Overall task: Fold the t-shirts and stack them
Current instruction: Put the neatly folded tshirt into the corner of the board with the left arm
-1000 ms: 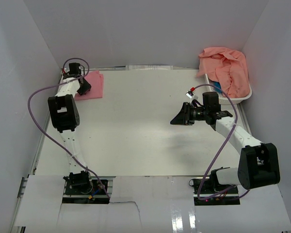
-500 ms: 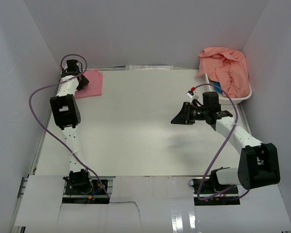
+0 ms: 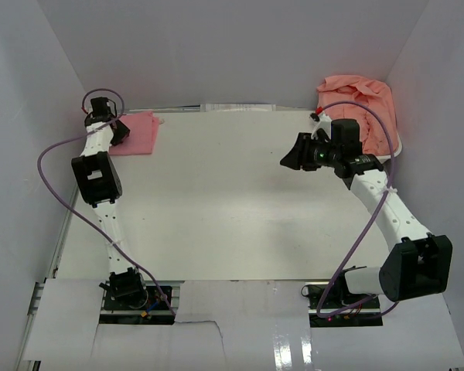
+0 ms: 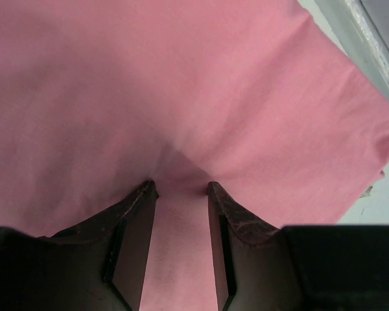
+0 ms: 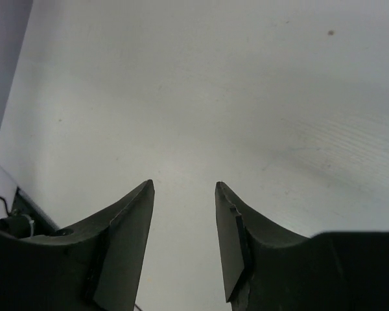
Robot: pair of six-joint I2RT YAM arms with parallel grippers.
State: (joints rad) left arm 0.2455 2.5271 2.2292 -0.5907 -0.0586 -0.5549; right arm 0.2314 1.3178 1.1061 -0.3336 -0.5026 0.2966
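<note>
Left gripper (image 4: 179, 186): was at the table's (image 3: 216, 209) far left corner, its jaws part open at the pink cloth.
Folded shirt (image 3: 139, 133): lay flat in that far left corner, rose-pink, with creases near the fingertips.
Right gripper (image 3: 288, 161): hung above the bare table on the right side, its jaws apart and holding nothing.
Shirt heap (image 3: 359, 104): salmon-peach, crumpled, piled at the far right corner just behind the right arm, well apart from the folded shirt.
</note>
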